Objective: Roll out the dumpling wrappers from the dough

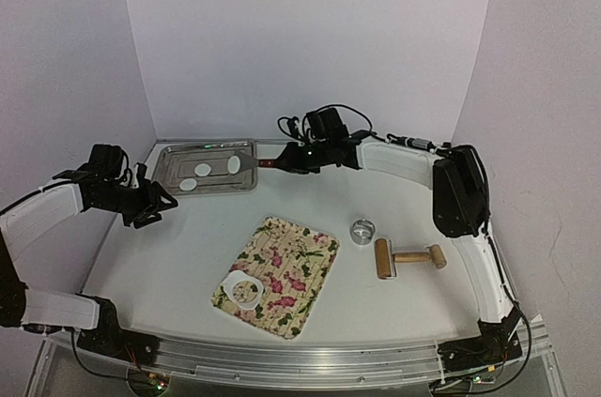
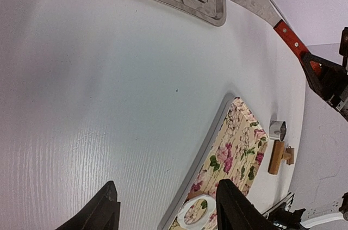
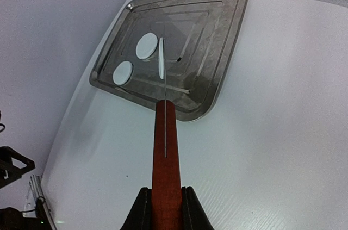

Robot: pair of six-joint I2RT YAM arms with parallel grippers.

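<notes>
Step in hand, as judged: deposit one dumpling wrapper from the spatula into the tray. On the counter, the steel tray sits at the far left, and the floral mat lies nearer the arms and carries the cut dough sheet. The spatula reaches over the tray's near rim. One of the dumpling wrappers rests on the blade, beside two others lying flat on the tray floor. Procedure: lower the blade close to the tray floor, then tilt and draw it back along the handle axis so the disc slides off flat. Aim for bare metal, apart from the two placed discs (soft dough is likely to stick where it overlaps). Avoid a sharp tilt, because the disc may fold. The right fingers are clamped narrowly on the red handle. The left fingers stand wide apart above bare counter near the tray, holding and touching nothing.
</notes>
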